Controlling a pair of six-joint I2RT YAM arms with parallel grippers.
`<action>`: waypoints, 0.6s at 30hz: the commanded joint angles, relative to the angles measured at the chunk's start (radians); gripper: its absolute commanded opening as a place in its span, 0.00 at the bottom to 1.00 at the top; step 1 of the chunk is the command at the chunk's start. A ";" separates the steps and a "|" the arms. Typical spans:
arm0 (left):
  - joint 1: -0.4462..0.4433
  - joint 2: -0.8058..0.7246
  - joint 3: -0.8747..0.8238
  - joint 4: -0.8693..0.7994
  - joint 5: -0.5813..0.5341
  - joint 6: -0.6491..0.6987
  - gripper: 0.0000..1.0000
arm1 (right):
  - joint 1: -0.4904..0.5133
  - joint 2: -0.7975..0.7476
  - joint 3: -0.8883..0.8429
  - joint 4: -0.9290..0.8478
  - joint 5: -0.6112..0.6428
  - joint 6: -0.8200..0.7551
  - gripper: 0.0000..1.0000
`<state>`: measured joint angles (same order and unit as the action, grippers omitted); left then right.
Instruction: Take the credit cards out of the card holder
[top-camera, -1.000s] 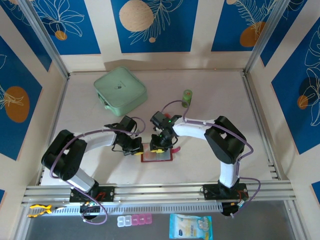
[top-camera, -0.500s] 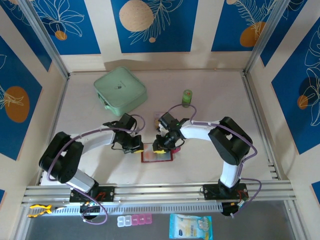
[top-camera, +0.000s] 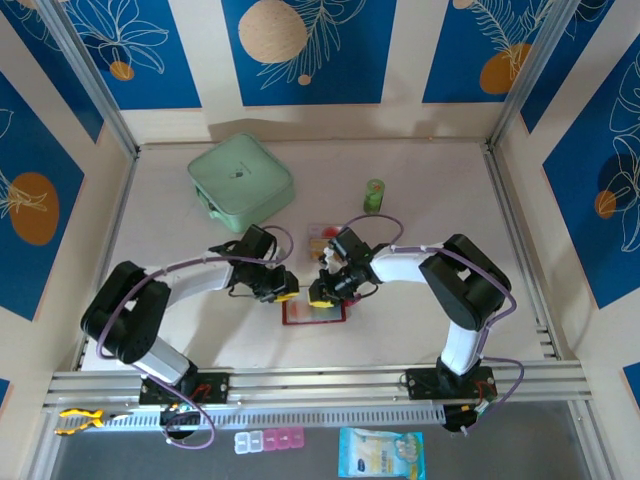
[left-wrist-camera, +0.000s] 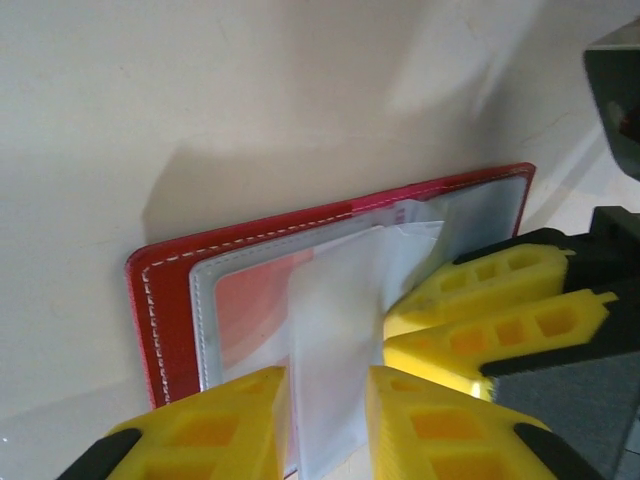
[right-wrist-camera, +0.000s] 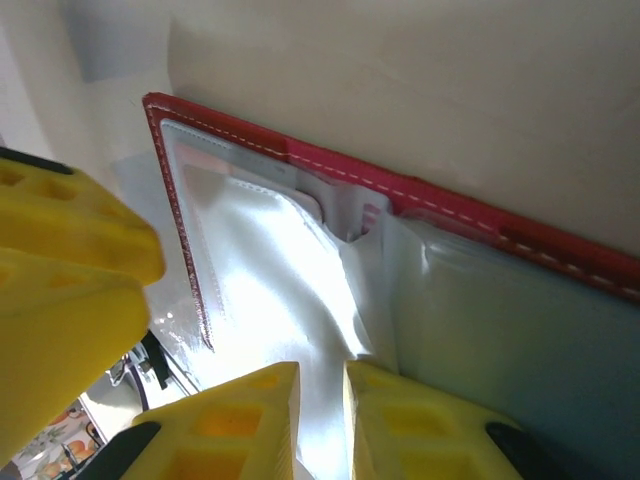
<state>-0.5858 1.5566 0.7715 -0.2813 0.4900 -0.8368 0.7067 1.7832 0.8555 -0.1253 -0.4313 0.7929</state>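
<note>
Setup, top view, left to right. Mint-green square case (top-camera: 240, 180) sits at 11 o'clock on the desk (top-camera: 430, 170), well apart from the work. Left gripper (top-camera: 284, 294) is at the 10 o'clock corner of the small dark red folding card holder (top-camera: 316, 312). The holder lies open and flat near desk centre, long axis 9-to-3. Right gripper (top-camera: 321, 294) is at its 12 o'clock edge, just beside the left one. Small green bottle (top-camera: 375, 195) stands at 1 o'clock, apart from both arms.

Left wrist view: yellow fingers (left-wrist-camera: 230, 425) are narrow, but opening, over a pale clear sleeve leaf (left-wrist-camera: 335, 340) raised off the holder. At 9 o'clock of that leaf a red-faced credit card (left-wrist-camera: 245, 305) shows through the flat plastic, seated in its pocket.

Right wrist view: fingers (right-wrist-camera: 420, 420) are narrow too, with clear sleeve material in the gap. Cannot tell whether it is the same leaf the left is over.

Judgement: the step in hand is parting the sleeves to expose a card; this card is not yet out. It lies flat, below and to 9 o'clock of the lifted leaf, nearer the left fingers, which are empty. Pocket mouth direction is not resolved. One arm should hold the leaf while the other re-grips the card edge. Risk: the thin leaf slips, or the whole holder lifts.
</note>
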 joint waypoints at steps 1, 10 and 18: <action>-0.008 0.031 -0.002 -0.011 0.008 -0.013 0.27 | -0.009 -0.014 -0.042 0.017 -0.026 0.016 0.20; -0.016 0.068 -0.005 0.051 0.037 -0.039 0.28 | -0.021 -0.015 -0.062 0.045 -0.042 0.024 0.20; -0.019 0.083 -0.012 0.116 0.067 -0.062 0.16 | -0.019 -0.025 -0.068 0.055 -0.049 0.022 0.20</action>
<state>-0.5964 1.6257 0.7700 -0.2035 0.5243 -0.8864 0.6895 1.7756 0.8108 -0.0452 -0.4732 0.8055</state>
